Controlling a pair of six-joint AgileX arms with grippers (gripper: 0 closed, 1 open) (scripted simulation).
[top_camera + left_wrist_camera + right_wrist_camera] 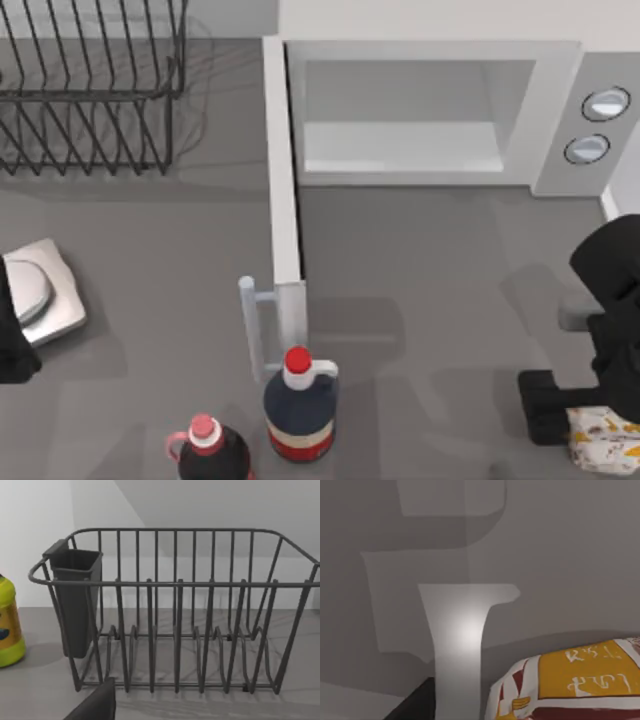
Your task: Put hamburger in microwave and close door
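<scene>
Looking at the top view's lower right corner, you see the right gripper (572, 420) directly over the hamburger (603, 440), its grip impossible to judge, with the open microwave (556, 110) up and left, far from the parked left arm.

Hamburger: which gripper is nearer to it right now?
Right. The right gripper is at the hamburger, bottom right of the table; the left gripper sits at the far left edge.
</scene>
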